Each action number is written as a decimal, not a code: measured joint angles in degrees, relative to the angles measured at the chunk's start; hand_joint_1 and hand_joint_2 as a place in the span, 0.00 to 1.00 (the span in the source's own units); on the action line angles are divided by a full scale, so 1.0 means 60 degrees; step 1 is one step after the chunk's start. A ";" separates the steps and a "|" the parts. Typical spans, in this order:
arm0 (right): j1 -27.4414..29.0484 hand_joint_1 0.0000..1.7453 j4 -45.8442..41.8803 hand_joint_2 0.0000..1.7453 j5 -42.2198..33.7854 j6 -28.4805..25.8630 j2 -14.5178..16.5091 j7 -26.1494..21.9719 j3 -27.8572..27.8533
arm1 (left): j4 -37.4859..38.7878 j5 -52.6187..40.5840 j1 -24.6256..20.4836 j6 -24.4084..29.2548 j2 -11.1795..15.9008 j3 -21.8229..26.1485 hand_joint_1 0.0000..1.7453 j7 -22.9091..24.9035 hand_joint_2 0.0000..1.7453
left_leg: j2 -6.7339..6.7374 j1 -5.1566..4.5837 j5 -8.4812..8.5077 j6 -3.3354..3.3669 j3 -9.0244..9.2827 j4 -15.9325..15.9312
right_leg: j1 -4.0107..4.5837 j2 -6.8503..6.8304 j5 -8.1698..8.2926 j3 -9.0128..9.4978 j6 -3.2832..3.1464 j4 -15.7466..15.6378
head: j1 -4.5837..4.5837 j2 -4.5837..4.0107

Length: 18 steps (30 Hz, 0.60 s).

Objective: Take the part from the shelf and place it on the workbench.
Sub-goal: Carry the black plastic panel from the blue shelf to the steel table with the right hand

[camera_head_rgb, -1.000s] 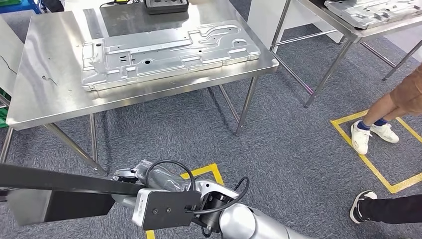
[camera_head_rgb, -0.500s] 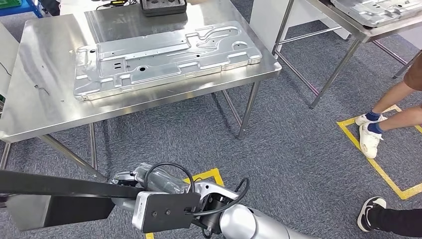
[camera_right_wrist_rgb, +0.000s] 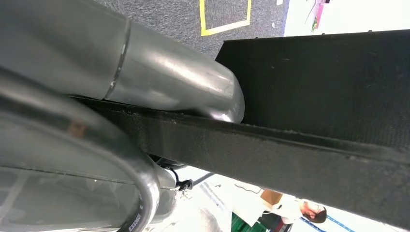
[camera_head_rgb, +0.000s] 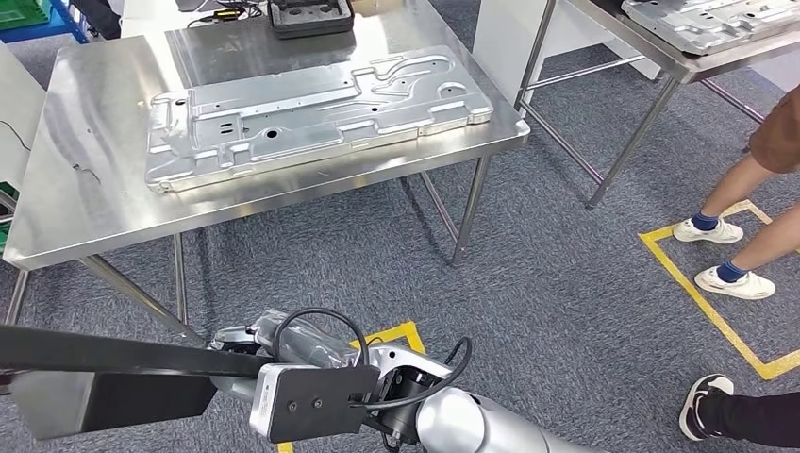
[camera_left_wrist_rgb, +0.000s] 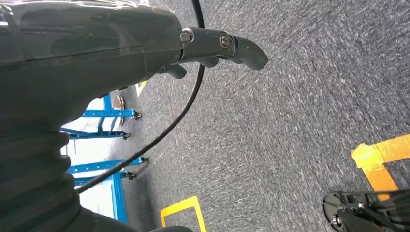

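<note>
A long flat black part [camera_head_rgb: 113, 363] lies across the lower left of the head view, and my right hand [camera_head_rgb: 243, 338] holds its near end from beneath. The right wrist view shows the black part [camera_right_wrist_rgb: 329, 101] close up, its edge running against my silver finger. The steel workbench [camera_head_rgb: 85, 189] stands ahead of me across the carpet, with a large stamped metal panel [camera_head_rgb: 311, 113] lying on it. My left hand [camera_left_wrist_rgb: 212, 48] hangs over the grey carpet with nothing in it, its fingers loosely extended.
A black tray [camera_head_rgb: 309, 14] sits at the workbench's far edge. A second steel table [camera_head_rgb: 675, 61] with another panel [camera_head_rgb: 708, 21] stands at the right. A person's legs [camera_head_rgb: 736, 236] and another shoe [camera_head_rgb: 703, 406] are at the right, by yellow floor tape [camera_head_rgb: 708, 307].
The view has shifted slightly, so the workbench sits a little differently in the picture. The person at the right has stepped, feet now apart. My right arm and the black part have held still.
</note>
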 joint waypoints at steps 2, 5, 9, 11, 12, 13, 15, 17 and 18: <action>-0.0009 1.00 0.0000 0.00 -0.0001 0.0002 0.0000 0.0001 0.0024 | 0.0000 0.0002 0.0000 -0.0009 0.0000 0.0000 0.00 0.0000 1.00 | 0.0000 -0.0015 -0.0004 0.0008 0.0001 0.0013 | -0.0015 0.0000 0.0005 0.0005 0.0011 0.0000 | 0.0000 0.0001; -0.0013 1.00 0.0001 0.00 -0.0004 0.0005 0.0001 0.0001 0.0066 | 0.0000 0.0017 0.0001 -0.0017 0.0000 0.0000 0.00 0.0000 1.00 | 0.0000 -0.0044 -0.0016 0.0037 -0.0004 0.0050 | -0.0042 0.0000 0.0018 0.0015 0.0043 0.0000 | 0.0000 0.0001; -0.0023 1.00 -0.0003 0.00 -0.0005 0.0006 0.0015 -0.0001 0.0099 | 0.0000 0.0039 -0.0002 -0.0021 -0.0001 0.0000 0.00 0.0000 1.00 | 0.0004 -0.0076 -0.0001 0.0134 -0.0011 0.0058 | -0.0074 0.0002 0.0056 0.0037 0.0133 -0.0033 | 0.0000 0.0000; -0.0042 1.00 -0.0007 0.00 -0.0008 0.0006 0.0026 -0.0002 0.0111 | -0.0001 0.0044 -0.0007 -0.0021 -0.0005 0.0003 0.00 0.0001 1.00 | 0.0037 -0.0008 0.0073 0.0224 0.0039 -0.0043 | -0.0076 -0.0008 -0.0015 -0.0025 0.0199 0.0058 | 0.0005 0.0000; -0.0058 1.00 -0.0009 0.00 -0.0010 0.0006 0.0029 -0.0003 0.0117 | -0.0002 0.0045 -0.0011 -0.0020 -0.0007 0.0005 0.00 0.0002 1.00 | 0.0054 0.0036 0.0108 0.0263 0.0065 -0.0095 | -0.0077 -0.0014 -0.0168 -0.0154 0.0227 0.0314 | 0.0011 0.0000; -0.0068 1.00 -0.0010 0.00 -0.0011 0.0006 0.0028 -0.0003 0.0124 | -0.0003 0.0046 -0.0012 -0.0019 -0.0008 0.0006 0.00 0.0003 1.00 | 0.0072 0.0068 0.0126 0.0284 0.0083 -0.0119 | -0.0095 -0.0021 -0.0410 -0.0389 0.0248 0.0784 | 0.0017 0.0000; -0.0077 1.00 -0.0007 0.00 -0.0012 0.0006 0.0018 -0.0002 0.0139 | -0.0004 0.0048 -0.0012 -0.0017 -0.0007 0.0007 0.00 0.0004 1.00 | 0.0088 0.0088 0.0115 0.0294 0.0087 -0.0122 | -0.0140 -0.0025 -0.0909 -0.1009 0.0290 0.2037 | 0.0023 0.0000; -0.0074 1.00 -0.0004 0.00 -0.0012 0.0006 0.0004 0.0000 0.0151 | -0.0004 0.0058 -0.0012 -0.0018 -0.0007 0.0008 0.00 0.0004 1.00 | 0.0094 0.0123 0.0071 0.0262 0.0120 -0.0117 | -0.0199 -0.0031 -0.0903 -0.1307 0.0345 0.2553 | 0.0022 0.0000; -0.0075 1.00 -0.0003 0.00 -0.0012 0.0006 -0.0001 0.0001 0.0155 | -0.0004 0.0065 -0.0012 -0.0020 -0.0007 0.0009 0.00 0.0004 1.00 | 0.0088 0.0154 0.0029 0.0225 0.0163 -0.0113 | -0.0228 -0.0038 -0.0641 -0.1174 0.0372 0.2238 | 0.0022 0.0000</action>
